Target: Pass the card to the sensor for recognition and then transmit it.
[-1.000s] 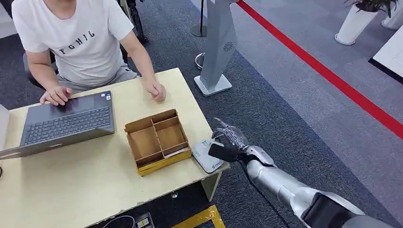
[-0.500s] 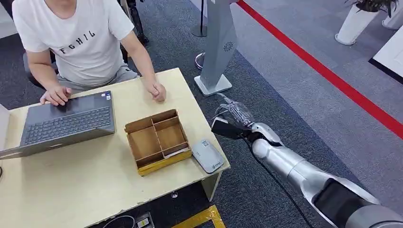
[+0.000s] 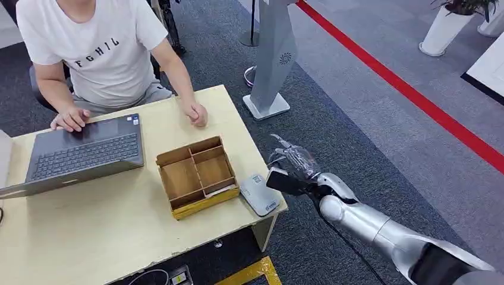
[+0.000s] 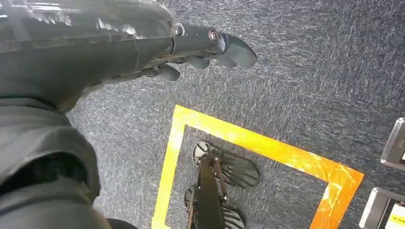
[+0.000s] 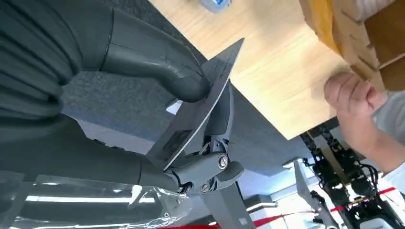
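**Card held just off the table corner, beside the sensor**

The card [image 3: 284,180] is a dark, flat rectangle pinched in the right hand [image 3: 295,169]. In the right wrist view the card [image 5: 200,105] sits edge-on between the thick grey thumb [image 5: 157,59], pressed on one face, and the darker fingers [image 5: 220,117] behind the other face; its free corner sticks out past the thumb tip toward the table [image 5: 267,67].

From the head view the card hangs over the carpet just beside the table's [image 3: 119,225] near right corner, close to the sensor [image 3: 260,194] but apart from it. The sensor is a small grey pad lying flat at that corner, just beside the wooden box [image 3: 196,176] with its open compartments. Beyond the box, a laptop [image 3: 83,154] lies on the far side of the table from the sensor, and a person [image 3: 98,53] in a white shirt sits behind the table with a fist resting on its top.

The left hand [image 4: 191,47] hangs above the carpet, holding nothing, fingers loosely curled.
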